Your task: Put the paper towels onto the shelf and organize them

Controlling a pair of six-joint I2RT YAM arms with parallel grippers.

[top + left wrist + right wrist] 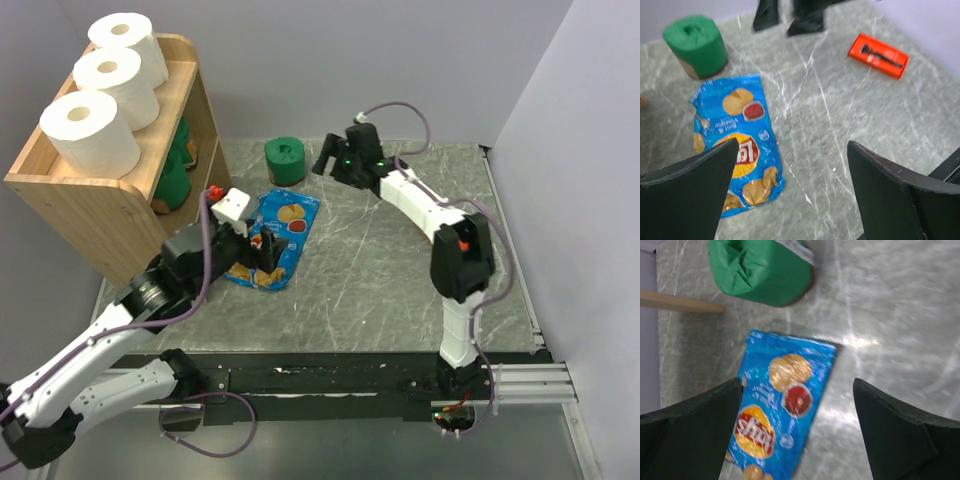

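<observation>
Left gripper (792, 145) is nearest, jaws spread wide and empty, hanging over the crinkly blue plastic chip bag (755, 130) that lies flat on the grey marbled table (400, 270). Risk: a drop from here snags the bag instead of a roll, or drags it into the way. Just beyond the bag stands the one loose paper towel, a squat dark green wrapped roll (285, 160). It is on end near the table's far edge, hollow centre up, wrapper puckered, soft-looking. Right gripper (330, 165) sits just beside it, jaws also spread, holding nothing. A hard squeeze would likely dent the roll, and an off-centre close could tip it and send it rolling. Both arms point at the same patch, so a clash is possible. Far left is the light wooden shelf (95, 215), with three white rolls (90, 130) in a row on its rimmed top. Green rolls (172, 182), two as far as I can tell, sit in a lower tier, partly hidden. Pushing a third in could clip the side panel or shove those.
</observation>
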